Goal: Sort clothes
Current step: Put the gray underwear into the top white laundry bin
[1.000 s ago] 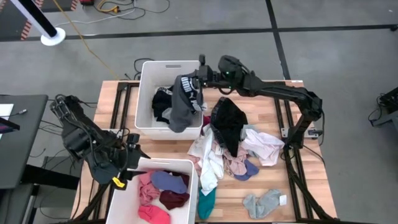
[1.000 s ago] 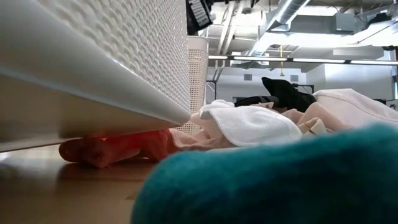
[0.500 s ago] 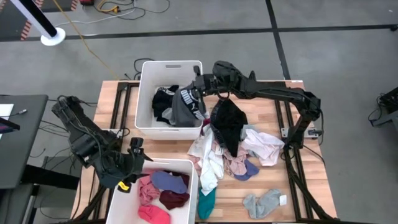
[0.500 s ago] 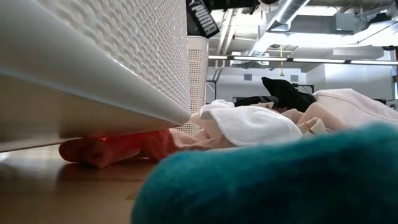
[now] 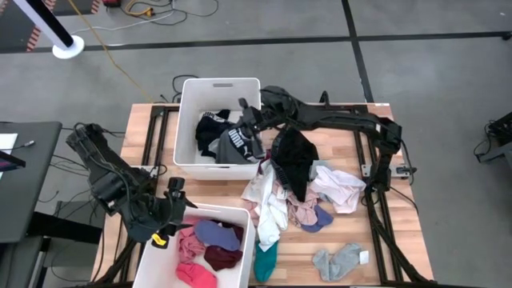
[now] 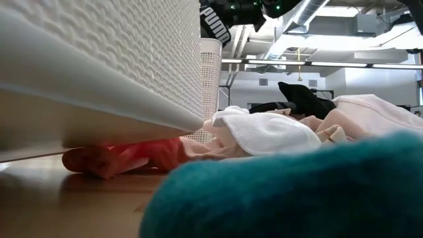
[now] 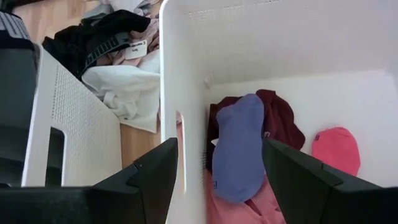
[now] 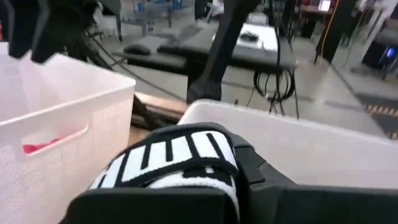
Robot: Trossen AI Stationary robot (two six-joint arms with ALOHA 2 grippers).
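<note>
My right gripper (image 5: 246,122) reaches over the far white bin (image 5: 186,120), shut on a grey garment (image 5: 234,147) with a black, white-lettered waistband (image 8: 180,154). The garment's lower part lies in the bin on dark clothes (image 5: 210,130). The low view shows the waistband (image 6: 214,16) high up beside the gripper (image 6: 242,9). My left gripper (image 7: 219,150) stands open and touches nothing above the far left corner of the near bin (image 5: 216,209), which holds pink, maroon and blue clothes (image 7: 239,146). More clothes (image 5: 294,157) lie piled on the table. My right gripper holds the grey garment by its black waistband (image 8: 186,163), which bulges up just over the fingers. The fingers come nearly level from the table's right. The pinch itself is hidden by the band and the gripper body. The garment sags below, its lower end resting in the far bin.
The pile holds a black garment, white and pale pink pieces (image 5: 339,189), a teal sock (image 5: 266,258) and grey socks (image 5: 337,261) near the front edge. The two bins take up the table's left half. Bare wood shows at the far right (image 5: 344,132).
My right gripper has sunk and come toward the near edge, its wrist turning, carrying the grey garment down. The garment, earlier hanging high over the far bin's near wall, now lies lower, inside the bin.
</note>
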